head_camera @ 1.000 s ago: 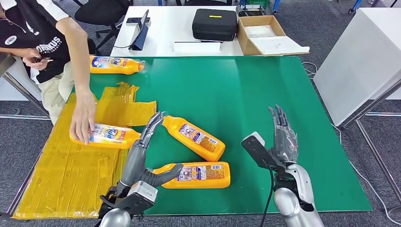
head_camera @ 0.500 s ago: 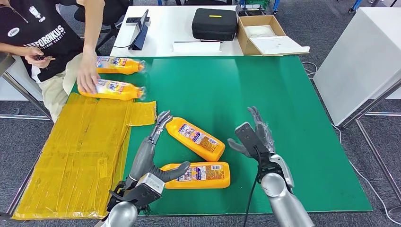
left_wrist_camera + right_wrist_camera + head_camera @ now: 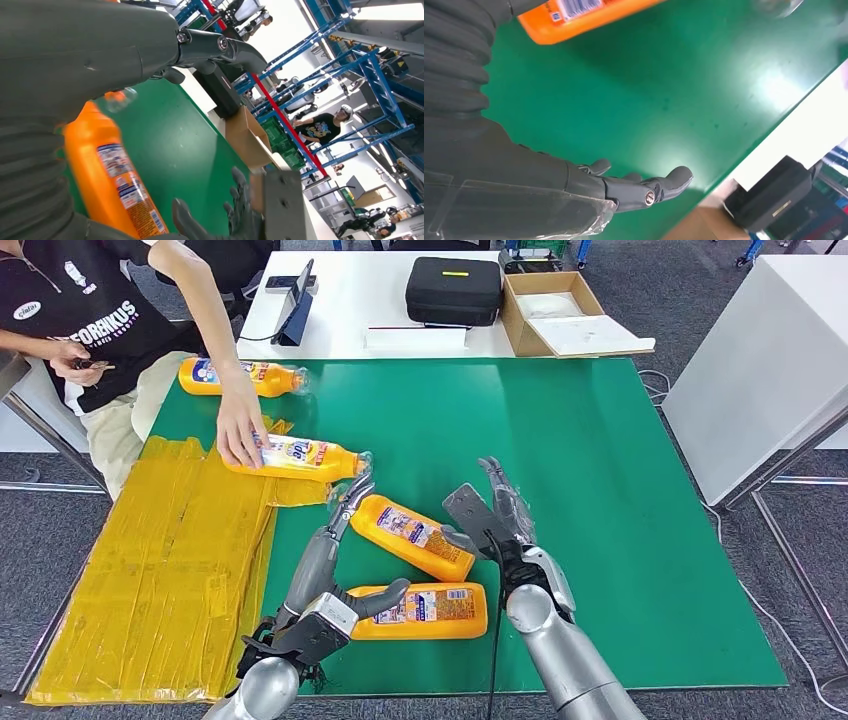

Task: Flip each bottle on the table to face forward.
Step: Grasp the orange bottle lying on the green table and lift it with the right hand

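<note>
Two orange bottles wait between the robot's hands.
The slanted bottle [image 3: 412, 537] and near bottle [image 3: 425, 610] lie on the green table [image 3: 620, 490], not yet turned (I think); left hand [image 3: 335, 540] and right hand [image 3: 500, 515] are spread wide, holding nothing.

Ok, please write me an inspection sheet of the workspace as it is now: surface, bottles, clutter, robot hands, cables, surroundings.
Surface: green table, yellow sheet on its left part.
Job's things: four orange bottles lying down: far bottle, second bottle under a person's hand, angled bottle, near bottle.
Clutter: nothing seen on the green.
Robot hands: left robot hand open, fingers beside the angled bottle's neck; right robot hand open, at that bottle's base.
Cables: black cable along the right arm.
Surroundings: white table with black case and cardboard box.
</note>
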You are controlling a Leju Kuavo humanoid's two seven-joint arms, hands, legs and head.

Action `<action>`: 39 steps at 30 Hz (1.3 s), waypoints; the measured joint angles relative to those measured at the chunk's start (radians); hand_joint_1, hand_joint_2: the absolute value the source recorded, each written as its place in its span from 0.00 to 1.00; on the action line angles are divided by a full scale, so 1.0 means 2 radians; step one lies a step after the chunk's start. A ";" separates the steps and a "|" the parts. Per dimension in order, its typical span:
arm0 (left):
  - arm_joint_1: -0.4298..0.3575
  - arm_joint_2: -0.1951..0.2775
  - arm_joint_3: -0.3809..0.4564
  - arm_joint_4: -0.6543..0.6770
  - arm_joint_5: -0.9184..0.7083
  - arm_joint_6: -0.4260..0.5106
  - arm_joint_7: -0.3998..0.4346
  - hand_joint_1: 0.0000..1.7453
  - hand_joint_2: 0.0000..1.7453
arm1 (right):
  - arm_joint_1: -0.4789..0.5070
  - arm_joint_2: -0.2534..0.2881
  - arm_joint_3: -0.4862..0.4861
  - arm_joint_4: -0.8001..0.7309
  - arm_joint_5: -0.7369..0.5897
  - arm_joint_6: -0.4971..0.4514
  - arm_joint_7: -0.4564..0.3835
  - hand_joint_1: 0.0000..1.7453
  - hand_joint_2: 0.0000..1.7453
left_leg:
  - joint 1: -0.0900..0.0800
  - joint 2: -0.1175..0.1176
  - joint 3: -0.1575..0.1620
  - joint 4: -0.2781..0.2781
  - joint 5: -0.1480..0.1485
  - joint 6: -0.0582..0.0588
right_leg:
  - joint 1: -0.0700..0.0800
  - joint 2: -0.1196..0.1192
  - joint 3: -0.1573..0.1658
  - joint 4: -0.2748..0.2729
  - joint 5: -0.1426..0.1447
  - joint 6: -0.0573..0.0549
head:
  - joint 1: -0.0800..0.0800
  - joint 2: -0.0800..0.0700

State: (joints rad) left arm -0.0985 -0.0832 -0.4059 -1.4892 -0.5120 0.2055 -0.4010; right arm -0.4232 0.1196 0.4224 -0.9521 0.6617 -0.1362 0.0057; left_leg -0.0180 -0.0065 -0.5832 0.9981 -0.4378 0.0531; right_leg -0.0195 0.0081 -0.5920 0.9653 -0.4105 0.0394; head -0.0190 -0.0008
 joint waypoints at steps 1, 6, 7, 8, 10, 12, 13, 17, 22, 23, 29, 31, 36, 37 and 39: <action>-0.001 -0.001 0.000 0.001 0.000 0.000 0.000 0.00 1.00 | -0.004 0.004 0.005 0.004 0.009 -0.004 0.004 0.00 1.00 | 0.000 0.000 0.000 0.000 0.000 0.000 | 0.000 0.000 0.000 0.000 0.000 0.000 | 0.000 0.000; -0.005 -0.003 0.000 0.006 0.002 -0.001 0.000 0.00 1.00 | -0.015 0.018 0.018 0.017 0.022 -0.012 0.013 0.00 1.00 | 0.000 0.000 0.000 0.000 0.000 0.000 | 0.000 0.000 0.000 0.000 0.000 0.000 | 0.000 0.000; -0.005 -0.003 0.000 0.007 0.002 -0.001 0.000 0.00 1.00 | -0.016 0.019 0.019 0.019 0.022 -0.012 0.013 0.00 1.00 | 0.000 0.000 0.000 0.000 0.000 0.000 | 0.000 0.000 0.000 0.000 0.000 0.000 | 0.000 0.000; -0.005 -0.003 0.000 0.007 0.002 -0.001 0.000 0.00 1.00 | -0.017 0.020 0.021 0.021 0.024 -0.012 0.014 0.00 1.00 | 0.000 0.000 0.000 0.000 0.000 0.000 | 0.000 0.000 0.000 0.000 0.000 0.000 | 0.000 0.000; -0.005 -0.004 0.000 0.008 0.002 -0.001 0.000 0.00 1.00 | -0.021 0.022 0.024 0.028 0.031 -0.014 0.017 0.00 1.00 | 0.000 0.000 0.000 0.000 0.000 0.000 | 0.000 0.000 0.000 0.000 0.000 0.000 | 0.000 0.000; -0.006 -0.005 0.001 0.010 0.003 -0.003 0.000 0.00 1.00 | -0.027 0.027 0.029 0.038 0.044 -0.016 0.024 0.00 1.00 | 0.000 0.000 0.000 0.000 0.000 0.000 | 0.000 0.000 0.000 0.000 0.000 0.000 | 0.000 0.000; -0.006 -0.006 0.001 0.010 0.003 -0.004 0.000 0.00 1.00 | -0.030 0.030 0.031 0.045 0.051 -0.017 0.028 0.00 1.00 | 0.000 0.000 0.000 0.000 0.000 0.000 | 0.000 0.000 0.000 0.000 0.000 0.000 | 0.000 0.000; -0.008 -0.012 0.002 0.012 0.003 -0.009 0.000 0.00 1.00 | -0.048 0.041 0.042 0.083 0.080 -0.019 0.045 0.00 1.00 | 0.000 0.000 0.000 0.000 0.000 0.000 | 0.000 0.000 0.000 0.000 0.000 0.000 | 0.000 0.000; -0.010 -0.016 0.005 0.013 0.001 -0.011 0.000 0.00 1.00 | -0.067 0.053 0.054 0.134 0.118 -0.007 0.065 0.00 1.00 | 0.000 0.000 0.000 0.000 0.000 0.000 | 0.000 0.000 0.000 0.000 0.000 0.000 | 0.000 0.000; -0.011 -0.016 0.006 0.014 0.001 -0.011 0.001 0.00 1.00 | -0.070 0.055 0.056 0.142 0.127 -0.002 0.068 0.00 1.00 | 0.000 0.000 0.000 0.000 0.000 0.000 | 0.000 0.000 0.000 0.000 0.000 0.000 | 0.000 0.000; -0.011 -0.017 0.007 0.016 0.003 -0.011 0.002 0.00 1.00 | -0.083 0.056 0.070 0.168 0.164 0.029 0.071 0.00 1.00 | 0.000 0.000 0.001 0.000 0.000 0.000 | 0.000 0.000 0.000 0.000 0.000 0.000 | 0.000 0.000; -0.011 -0.017 0.009 0.016 0.005 -0.011 0.003 0.00 1.00 | -0.088 0.056 0.078 0.170 0.177 0.042 0.071 0.00 1.00 | 0.000 0.000 0.001 0.000 0.000 0.000 | 0.000 0.000 0.000 0.000 0.000 0.000 | 0.000 0.000; -0.011 -0.017 0.015 0.021 0.014 -0.010 0.003 0.00 1.00 | -0.096 0.049 0.103 0.167 0.199 0.071 0.066 0.00 1.00 | 0.000 0.000 0.003 0.000 0.000 0.000 | 0.000 0.000 0.002 0.000 0.000 0.000 | 0.000 0.000; -0.010 -0.017 0.016 0.022 0.017 -0.009 0.003 0.00 1.00 | -0.096 0.047 0.109 0.163 0.201 0.076 0.066 0.00 1.00 | 0.000 0.000 0.003 0.000 0.000 0.000 | 0.000 0.000 0.002 0.000 0.000 0.000 | 0.000 0.000; -0.010 -0.016 0.018 0.024 0.019 -0.009 0.003 0.00 1.00 | -0.096 0.042 0.119 0.156 0.204 0.084 0.067 0.00 1.00 | 0.000 0.000 0.003 0.000 0.000 0.000 | 0.000 0.000 0.002 0.000 0.000 0.000 | 0.000 0.000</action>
State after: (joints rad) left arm -0.1179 -0.1157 -0.3703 -1.4413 -0.4730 0.1879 -0.3955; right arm -0.6159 0.2046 0.6607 -0.6406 1.0695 0.0323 0.1389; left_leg -0.0179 -0.0061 -0.5770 0.9981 -0.4377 0.0530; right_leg -0.0194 0.0083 -0.5873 0.9651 -0.4104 0.0392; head -0.0191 -0.0007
